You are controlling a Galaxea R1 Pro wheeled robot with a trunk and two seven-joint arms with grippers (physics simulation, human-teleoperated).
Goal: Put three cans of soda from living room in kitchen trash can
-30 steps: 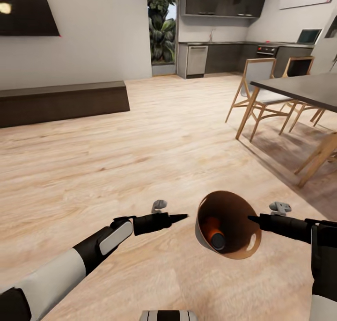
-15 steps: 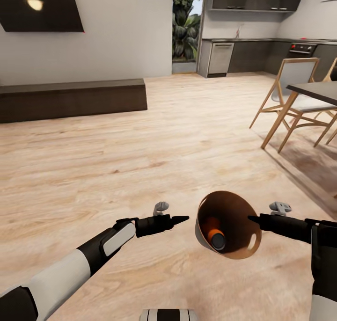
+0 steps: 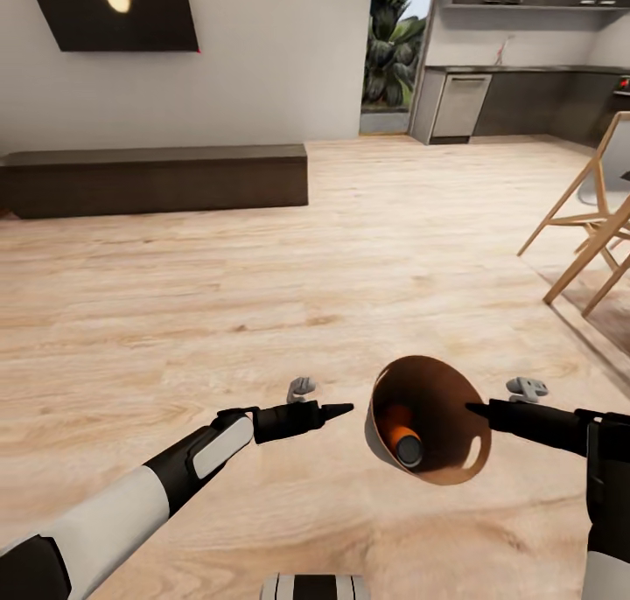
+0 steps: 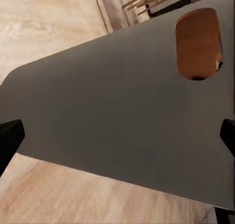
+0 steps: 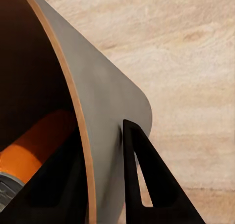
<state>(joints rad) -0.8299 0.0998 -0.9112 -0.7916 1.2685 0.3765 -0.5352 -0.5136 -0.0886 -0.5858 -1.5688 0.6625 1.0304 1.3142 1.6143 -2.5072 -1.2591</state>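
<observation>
The right gripper (image 3: 477, 407) was clamped on the rim of the bin (image 3: 435, 471) — one orange can (image 3: 401, 434) lay inside. The left gripper (image 3: 343, 407) — spread open, holding nothing.

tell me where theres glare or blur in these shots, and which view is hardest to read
Head view: sharp overall; a lamp glare spot on the dark wall panel, and a soft sheen inside the trash can. Left wrist view: hardest to read, the bin's flat grey wall sits too close, almost featureless. Right wrist view: the bin's inside is deep in shadow, only the orange soda can catches light.
</observation>
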